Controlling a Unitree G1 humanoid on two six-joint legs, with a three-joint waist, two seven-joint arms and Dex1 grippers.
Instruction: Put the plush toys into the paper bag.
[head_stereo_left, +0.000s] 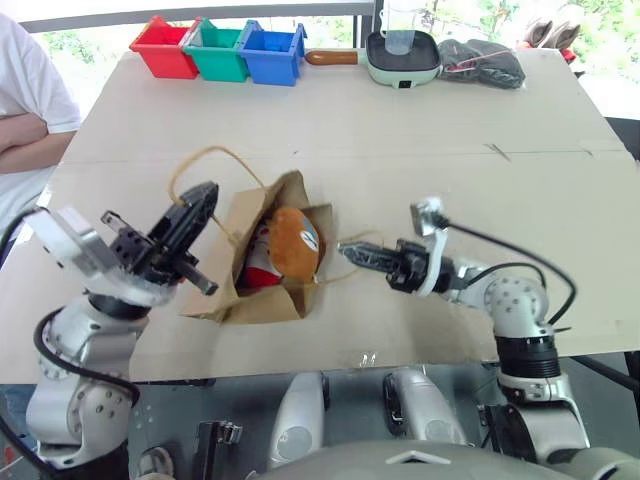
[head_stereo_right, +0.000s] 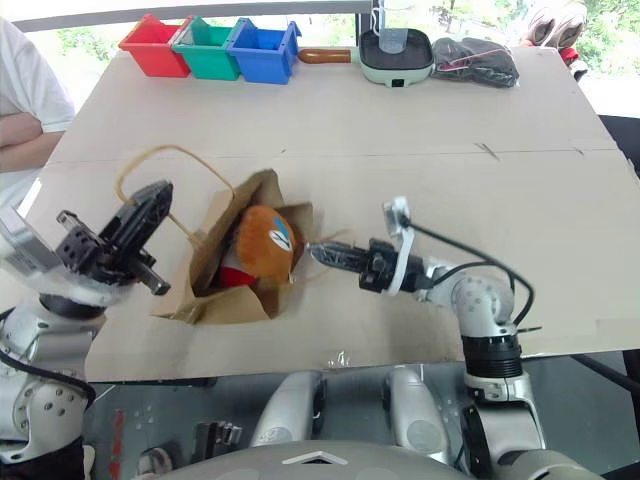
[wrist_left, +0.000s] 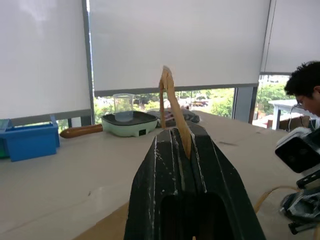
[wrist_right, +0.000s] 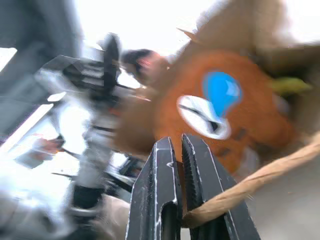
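Sitting in the mouth of the paper bag (head_stereo_left: 262, 262), the brown toy (head_stereo_left: 295, 242) pokes out over the rim, face patch toward your right arm; the white toy with the red end (head_stereo_left: 262, 268) is tucked just behind and below it, deeper in. The bag lies slumped on the surface (head_stereo_left: 400, 150), mouth facing up and toward you.

Your left gripper (head_stereo_left: 195, 215) has its jaws closed on one cord handle (wrist_left: 172, 107); the wrist view shows the cord pinched between the fingers and standing up past the tips. That handle loops up and back over the bag's left side. Your right gripper (head_stereo_left: 362, 255) is just beside the bag's right edge, jaws closed on the other handle (wrist_right: 260, 177), cord crossing between the fingers in the wrist view.

Step in hand, as I read it: both toys are in or nearly in, and you're holding both handles to pull the bag open or upright. Brown toy looks only half seated, so the job isn't quite finished.

Next move calls for raising both handles together and evenly so the bag stands and the brown toy slides down. Uneven pull could tip it out over the rim.

Far edge: red, green and blue bins (head_stereo_left: 218, 48), a small pan (head_stereo_left: 402, 58), a dark cloth (head_stereo_left: 482, 62). A person's arm (head_stereo_left: 22, 128) is at the left edge.
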